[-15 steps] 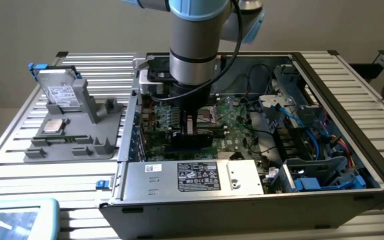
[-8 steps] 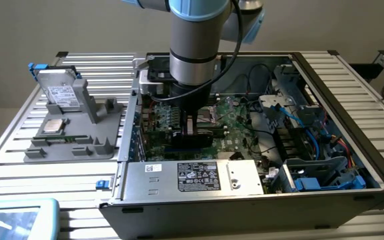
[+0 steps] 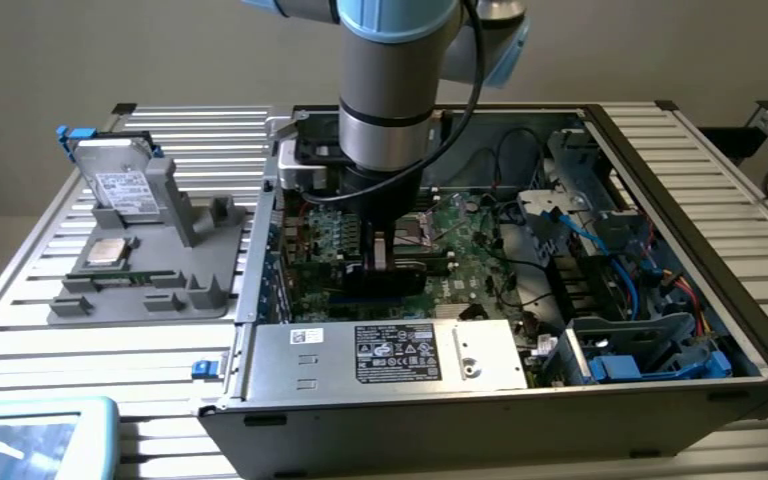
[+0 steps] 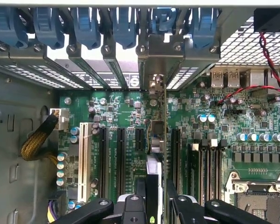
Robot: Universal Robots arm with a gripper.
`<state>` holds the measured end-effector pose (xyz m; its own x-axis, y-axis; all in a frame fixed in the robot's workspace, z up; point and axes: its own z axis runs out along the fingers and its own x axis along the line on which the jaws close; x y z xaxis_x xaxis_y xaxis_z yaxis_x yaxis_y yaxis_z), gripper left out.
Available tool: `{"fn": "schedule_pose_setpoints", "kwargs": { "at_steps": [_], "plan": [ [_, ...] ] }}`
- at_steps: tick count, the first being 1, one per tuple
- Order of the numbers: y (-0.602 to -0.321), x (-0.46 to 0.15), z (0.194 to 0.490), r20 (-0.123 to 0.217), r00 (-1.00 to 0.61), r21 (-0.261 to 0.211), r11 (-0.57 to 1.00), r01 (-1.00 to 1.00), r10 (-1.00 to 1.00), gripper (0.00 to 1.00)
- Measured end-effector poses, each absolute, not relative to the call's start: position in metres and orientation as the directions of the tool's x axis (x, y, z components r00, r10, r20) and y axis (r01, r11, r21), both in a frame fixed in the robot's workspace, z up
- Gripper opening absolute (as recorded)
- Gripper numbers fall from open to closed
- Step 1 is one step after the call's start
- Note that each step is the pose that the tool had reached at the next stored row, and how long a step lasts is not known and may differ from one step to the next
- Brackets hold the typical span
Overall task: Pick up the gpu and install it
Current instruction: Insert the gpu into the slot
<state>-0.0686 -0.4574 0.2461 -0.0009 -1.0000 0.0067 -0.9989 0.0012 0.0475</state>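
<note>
On the exterior view's left, a grey parts holder (image 3: 144,290) sits on the slatted table (image 3: 11,330). It carries an upright silver hard drive (image 3: 128,190) with a white label and blue tabs, and a green memory stick (image 3: 124,275) lying flat. The holder stands just beside the open computer case (image 3: 518,420), with a narrow gap between them.

In the centre, the arm reaches down into the case over the green motherboard (image 3: 471,245). The gripper (image 4: 157,186) is clamped on the gpu (image 4: 155,154), which it holds on edge between its black fingers (image 4: 179,205). In the wrist view the card runs in line with the expansion slots, its silvery bracket (image 4: 159,60) reaching up to the row of rear slot covers with blue latches (image 4: 86,23). A white slot and black slots lie close on either side, leaving little side room.

At the case's near edge, the power supply (image 3: 384,355) bears a black printed label; its text is too small to read.

On the exterior view's right, blue cables (image 3: 624,290) and drive bays (image 3: 651,350) fill the case.
</note>
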Motion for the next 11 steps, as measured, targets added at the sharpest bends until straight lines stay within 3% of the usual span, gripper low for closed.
{"fn": "schedule_pose_setpoints", "kwargs": {
  "at_steps": [11],
  "plan": [
    [-0.4575, -0.0701, 0.2454, 0.007, 0.001, 0.044, 0.0, -0.999, -1.0, 0.27]
  ]
}}
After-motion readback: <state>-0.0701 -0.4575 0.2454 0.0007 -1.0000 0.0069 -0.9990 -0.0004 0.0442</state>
